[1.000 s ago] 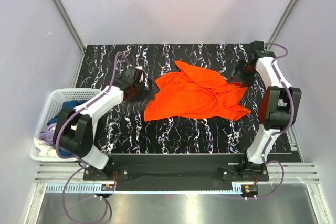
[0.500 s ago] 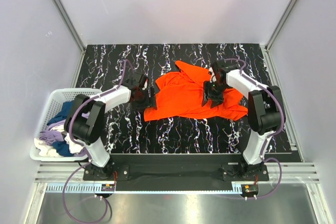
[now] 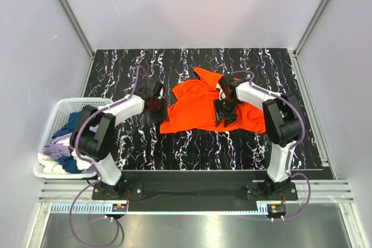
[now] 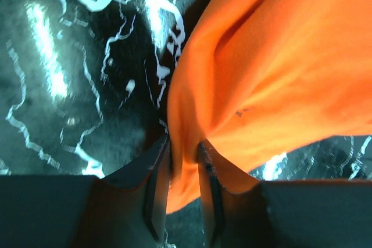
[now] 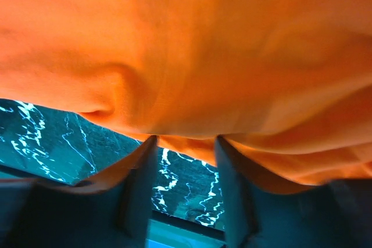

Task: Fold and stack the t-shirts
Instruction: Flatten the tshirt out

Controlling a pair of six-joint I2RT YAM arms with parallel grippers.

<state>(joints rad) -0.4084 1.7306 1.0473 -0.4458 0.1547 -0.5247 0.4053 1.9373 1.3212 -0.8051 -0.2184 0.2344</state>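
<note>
Pinching an edge of the orange shirt (image 3: 195, 111) between narrow left fingers (image 4: 154, 196), you likely mean to spread it flat; right fingers (image 5: 137, 184) gape at its near edge.

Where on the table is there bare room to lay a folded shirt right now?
The near strip of the table, between the orange shirt and the near edge, is bare; so is the far strip behind the shirt. The middle is crowded: the left hand and right hand are both at the shirt.
</note>
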